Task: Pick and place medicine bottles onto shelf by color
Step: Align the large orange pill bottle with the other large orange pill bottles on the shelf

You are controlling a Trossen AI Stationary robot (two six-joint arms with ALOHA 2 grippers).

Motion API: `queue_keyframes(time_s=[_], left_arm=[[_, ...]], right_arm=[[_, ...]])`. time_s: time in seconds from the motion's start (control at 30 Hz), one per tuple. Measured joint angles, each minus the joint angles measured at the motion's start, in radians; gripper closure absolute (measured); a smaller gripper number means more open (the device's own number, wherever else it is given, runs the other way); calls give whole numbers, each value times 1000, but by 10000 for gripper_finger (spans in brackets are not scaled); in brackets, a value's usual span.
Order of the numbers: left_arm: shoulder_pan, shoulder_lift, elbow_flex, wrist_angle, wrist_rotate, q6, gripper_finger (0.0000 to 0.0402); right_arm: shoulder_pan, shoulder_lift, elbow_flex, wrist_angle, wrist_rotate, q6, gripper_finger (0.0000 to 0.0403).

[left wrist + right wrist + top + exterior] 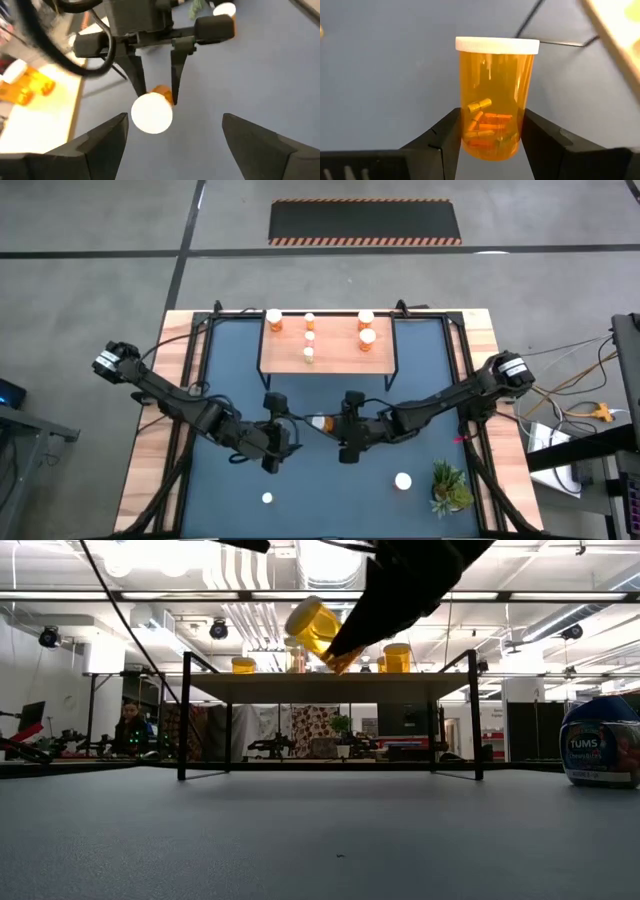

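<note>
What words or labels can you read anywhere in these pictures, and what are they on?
"TUMS": on the blue bottle, at the right edge of the low view.
Smaller print under it: too blurred to read.
Orange bottle in the right end effector: no readable label.

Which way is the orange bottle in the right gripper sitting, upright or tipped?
Tipped. The low view shows the orange bottle tilted in the air before the shelf; the right gripper is clamped on its base.
</note>
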Motion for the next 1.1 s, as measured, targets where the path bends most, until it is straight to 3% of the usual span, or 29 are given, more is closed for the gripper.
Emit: queue_keyframes(time_s=[0.1, 0.27, 0.57, 0.7, 1.1], left_arm=[[-2, -34, -42, 73, -2, 36, 98], [-3, -87, -97, 140, -2, 76, 98], [-3, -158, -224, 246, -55, 103, 98], [-4, -194, -250, 251, -81, 85, 98], [-3, -295, -325, 253, -87, 22, 97]], right_arm=[[0, -47, -30, 16, 57, 29, 234], [0, -115, -94, 92, 248, 98, 234], [-5, -140, -181, 188, 764, 339, 234], [-38, -140, -201, 189, 803, 436, 234], [-143, -139, -253, 188, 743, 550, 234]])
